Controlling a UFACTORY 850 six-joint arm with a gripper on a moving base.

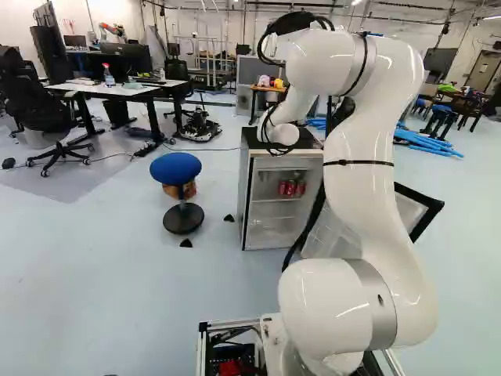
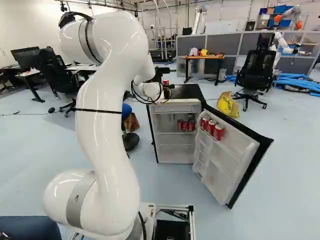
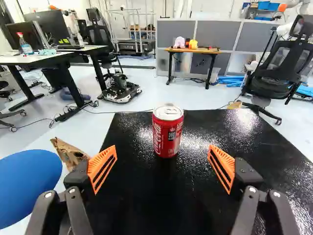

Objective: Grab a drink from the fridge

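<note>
One can point(image 3: 167, 131) stands on the fridge point(image 2: 173, 146). Inside, on a shelf point(image 2: 174, 133), stand more cans point(image 2: 191, 125); others point(image 2: 211, 128) stand in the fridge door point(image 2: 225, 160), swung out to the right. A stool point(image 1: 175, 168) is left of the fridge, a bag point(image 2: 228, 105) behind the door, an office chair point(image 2: 254, 75) beyond the bag.

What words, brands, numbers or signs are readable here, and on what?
"Coca-Cola": sideways, in white, on the red metal can on the black fridge top.
Too small to read: print on the red cans inside the white fridge and its open door, or on the yellow bag.
</note>
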